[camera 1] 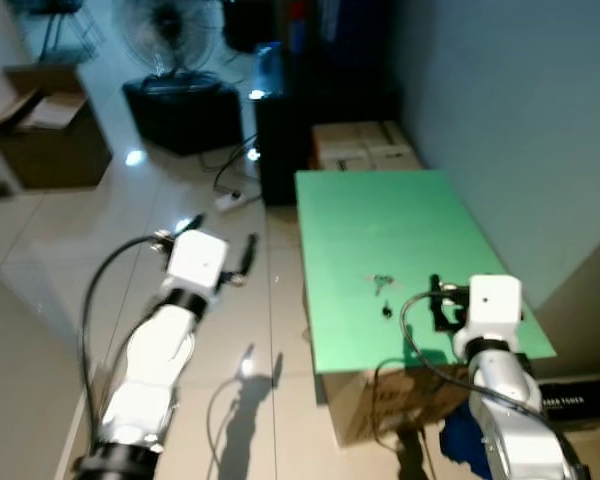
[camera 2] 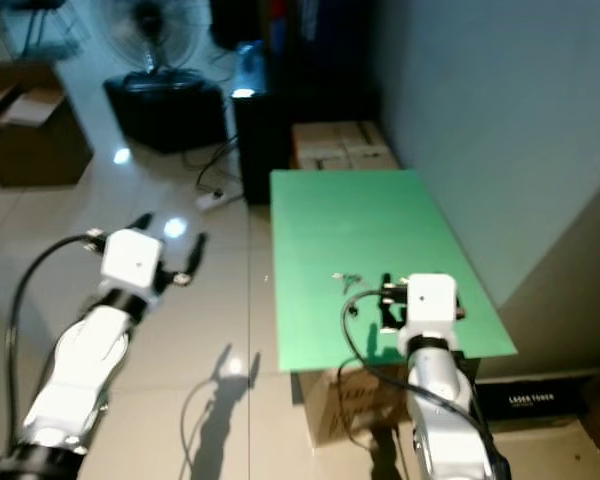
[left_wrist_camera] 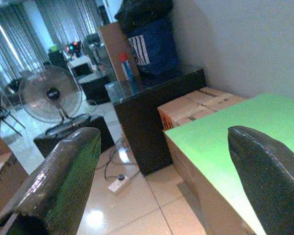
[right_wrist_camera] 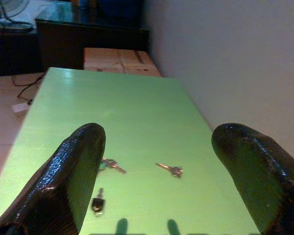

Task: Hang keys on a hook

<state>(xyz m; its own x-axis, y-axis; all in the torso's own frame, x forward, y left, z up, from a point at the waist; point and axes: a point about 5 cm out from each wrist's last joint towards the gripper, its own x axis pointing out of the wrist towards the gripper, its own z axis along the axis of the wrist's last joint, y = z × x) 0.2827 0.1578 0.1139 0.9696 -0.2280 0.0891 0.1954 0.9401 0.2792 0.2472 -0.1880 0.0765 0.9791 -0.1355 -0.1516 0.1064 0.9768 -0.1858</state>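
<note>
A bunch of keys (camera 1: 381,284) lies on the green tabletop (camera 1: 380,215), with a small black fob (camera 1: 387,311) just nearer to me. In the right wrist view the bunch (right_wrist_camera: 110,165), a single loose key (right_wrist_camera: 170,170) and the fob (right_wrist_camera: 98,204) lie apart from each other. My right gripper (camera 1: 436,301) hovers open over the table's near edge, a short way right of the keys, with nothing between its fingers (right_wrist_camera: 76,166). My left gripper (camera 1: 225,230) is raised over the tiled floor to the left of the table, open and empty.
The green top rests on a cardboard box (camera 1: 380,400). A grey wall (camera 1: 520,120) runs along its right side. Behind it stand cardboard boxes (camera 1: 365,145), a dark cabinet (camera 1: 280,140) and a fan (camera 1: 170,35). A power strip (camera 1: 228,200) lies on the floor.
</note>
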